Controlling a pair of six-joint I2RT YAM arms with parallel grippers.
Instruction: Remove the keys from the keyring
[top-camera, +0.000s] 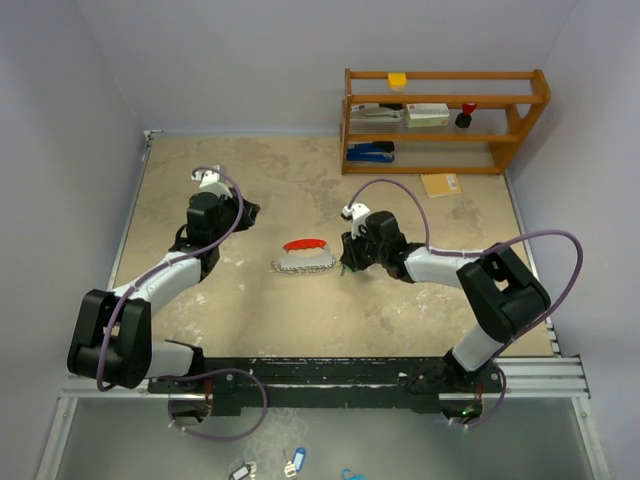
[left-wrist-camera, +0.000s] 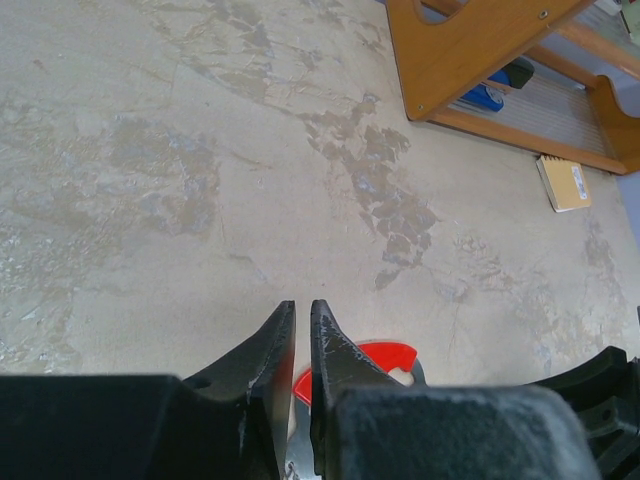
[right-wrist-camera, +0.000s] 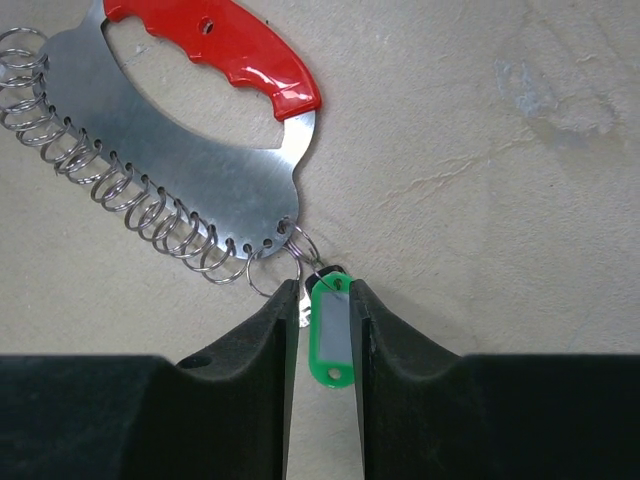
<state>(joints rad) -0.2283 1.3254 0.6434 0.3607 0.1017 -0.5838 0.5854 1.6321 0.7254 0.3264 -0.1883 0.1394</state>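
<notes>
The right gripper (right-wrist-camera: 325, 300) is part open around the green key (right-wrist-camera: 330, 345), at the end of the red keyring (right-wrist-camera: 215, 40) on the table (right-wrist-camera: 500, 200). The left gripper (left-wrist-camera: 302, 312) is sitting apart, pinched closed, holding nothing.

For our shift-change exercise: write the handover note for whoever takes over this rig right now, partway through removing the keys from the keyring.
Left pincer: shut, empty, near the keyring, not touching it.
Right pincer: part open around the green-tagged key.
The keyring lies flat on the table; the key hangs from its end ring.
Key not yet gripped. To do: work it off the ring.
</notes>
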